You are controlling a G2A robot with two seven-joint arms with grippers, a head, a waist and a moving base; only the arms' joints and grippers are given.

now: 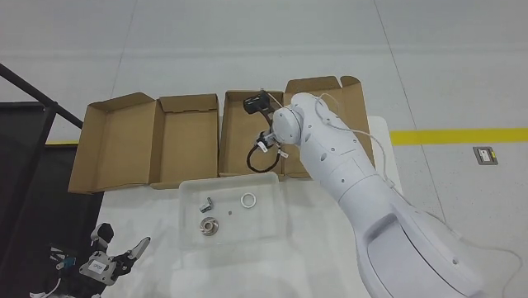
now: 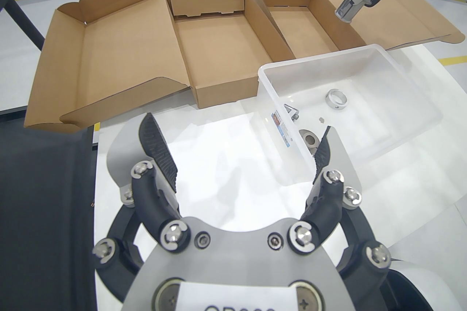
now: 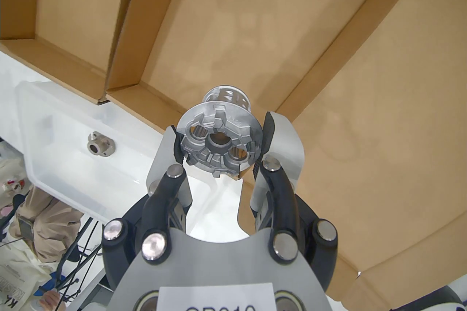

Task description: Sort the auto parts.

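My right gripper is shut on a silver toothed metal hub, held above the floor of the right cardboard box. In the top view this gripper hangs over the middle of that box. A clear plastic bin in front of the boxes holds a metal ring, a small bracket and a round flanged part. My left gripper stands open over the white table, just beside the bin's near corner, nothing between its fingers.
Two open cardboard boxes sit side by side at the back; the left box has its lid folded out leftward, the right one's lid rightward. A black frame borders the table's left side.
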